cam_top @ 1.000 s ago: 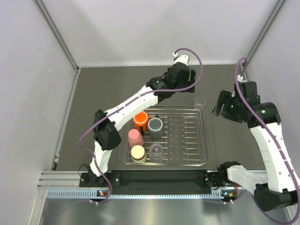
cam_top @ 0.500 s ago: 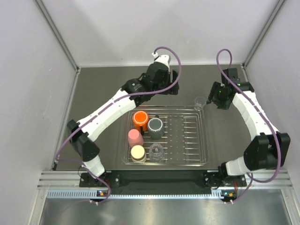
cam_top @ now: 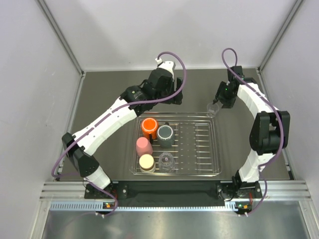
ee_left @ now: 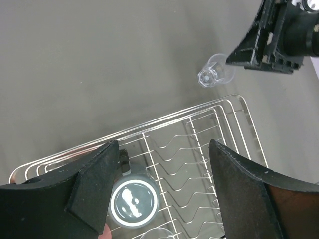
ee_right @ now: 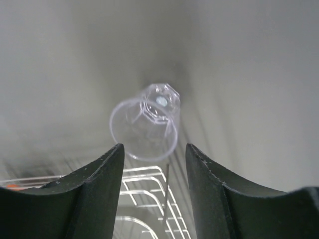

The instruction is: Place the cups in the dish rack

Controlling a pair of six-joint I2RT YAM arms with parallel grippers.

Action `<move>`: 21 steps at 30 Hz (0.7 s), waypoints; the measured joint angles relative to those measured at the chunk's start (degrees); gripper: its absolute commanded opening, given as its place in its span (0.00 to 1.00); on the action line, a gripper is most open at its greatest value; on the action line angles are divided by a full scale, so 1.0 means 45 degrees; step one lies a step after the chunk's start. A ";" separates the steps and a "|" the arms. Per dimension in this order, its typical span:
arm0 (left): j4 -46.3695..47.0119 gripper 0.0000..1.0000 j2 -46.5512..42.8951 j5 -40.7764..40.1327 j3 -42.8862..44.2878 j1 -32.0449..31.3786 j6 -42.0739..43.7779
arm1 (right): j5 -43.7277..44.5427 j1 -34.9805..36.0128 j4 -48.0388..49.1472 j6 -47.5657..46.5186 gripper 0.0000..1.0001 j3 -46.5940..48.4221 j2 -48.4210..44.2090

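Tumbler (cam_top: 213, 107) of clear plastic, the only one seen outside, sits on the worktop (cam_top: 99, 89) just beyond the far right corner of the dish rack (cam_top: 218, 149), framed by the right arm's fingers (ee_right: 94, 189), parted and not yet touching it. Five are loaded: orange cup (cam_top: 149, 126), dark grey cup (cam_top: 165, 133), pink cup (cam_top: 144, 145), cream cup (cam_top: 146, 162), second clear cup (cam_top: 166, 160). Left arm's fingers (ee_left: 94, 184) hang wide and empty over the rack's far edge; one load apparently remains

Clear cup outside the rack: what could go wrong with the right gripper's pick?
The clear cup sits ahead of the right gripper, not inside its jaws; an off-centre finger could tip it. It stands close to the dish rack corner, so a finger might snag the wire rim.
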 measured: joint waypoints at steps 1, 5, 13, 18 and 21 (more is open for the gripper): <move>-0.0049 0.78 0.0000 0.0010 0.0000 0.0019 0.0010 | -0.0034 0.0000 0.0049 0.0019 0.51 0.0146 0.0233; -0.0121 0.77 0.0019 0.0053 0.0005 0.0068 0.0044 | -0.0024 -0.0005 -0.0029 0.0044 0.45 0.0486 0.0971; -0.0243 0.77 0.0092 0.0102 0.0005 0.0126 0.0019 | 0.0029 -0.0005 -0.0296 0.0029 0.37 0.0461 0.1175; -0.0330 0.77 0.0092 0.0233 0.0005 0.0126 -0.0044 | 0.0097 -0.0005 -0.0296 0.0034 0.27 0.0374 0.1185; -0.0340 0.77 0.0097 0.0345 0.0005 0.0136 -0.0058 | 0.0233 -0.0005 -0.0282 0.0034 0.23 0.0374 0.1195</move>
